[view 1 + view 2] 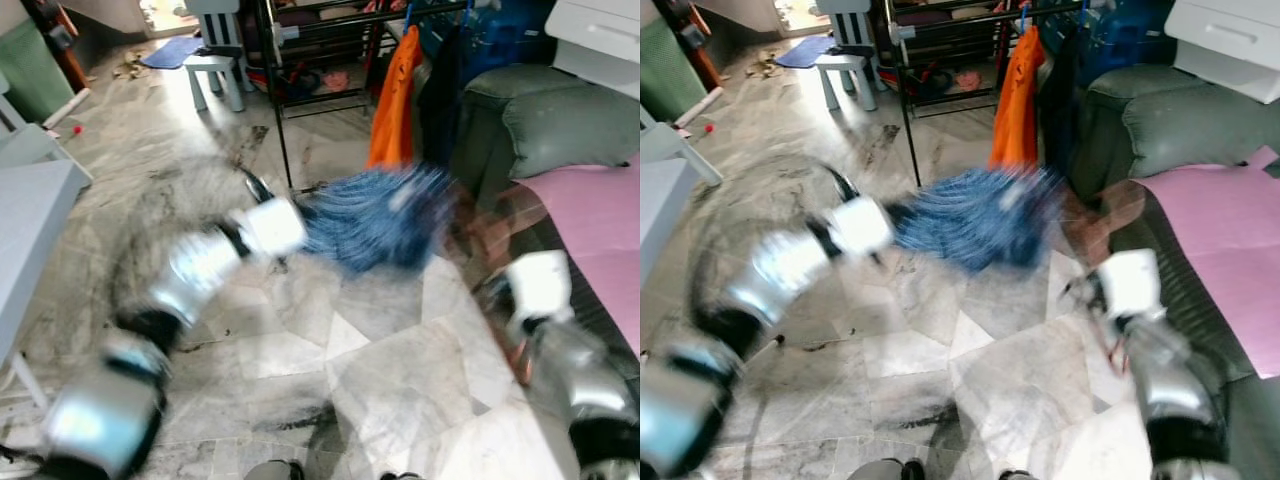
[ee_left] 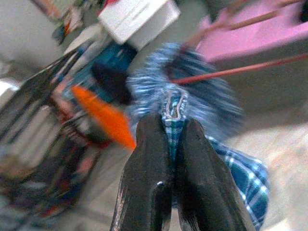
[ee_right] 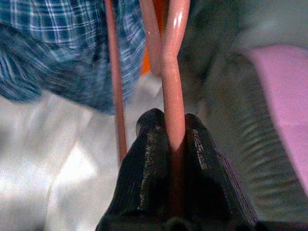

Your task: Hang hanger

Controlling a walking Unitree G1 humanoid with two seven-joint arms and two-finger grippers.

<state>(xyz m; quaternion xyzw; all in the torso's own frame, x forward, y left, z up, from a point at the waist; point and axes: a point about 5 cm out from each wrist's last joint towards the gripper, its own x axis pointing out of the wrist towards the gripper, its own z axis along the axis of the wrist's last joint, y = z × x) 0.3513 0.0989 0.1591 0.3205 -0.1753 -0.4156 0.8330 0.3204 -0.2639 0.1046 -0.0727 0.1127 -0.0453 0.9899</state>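
A blue plaid shirt [image 1: 375,215] hangs in the air between my two arms, blurred by motion. My left gripper [image 2: 174,126] is shut on its checked cloth [image 2: 173,130]. A thin reddish-brown hanger [image 3: 172,67] runs into the shirt, and my right gripper [image 3: 169,126] is shut on one of its wires. In the left eye view the left arm [image 1: 200,262] reaches in from the lower left and the right arm [image 1: 545,300] from the lower right. A black clothes rack [image 1: 282,110] stands behind, with an orange garment [image 1: 393,105] on it.
A grey sofa [image 1: 545,125] with a pink cover [image 1: 600,220] lies to the right. A white table [image 1: 25,215] is at the left. A small white chair [image 1: 215,60] stands at the back. The floor is pale marble [image 1: 350,370].
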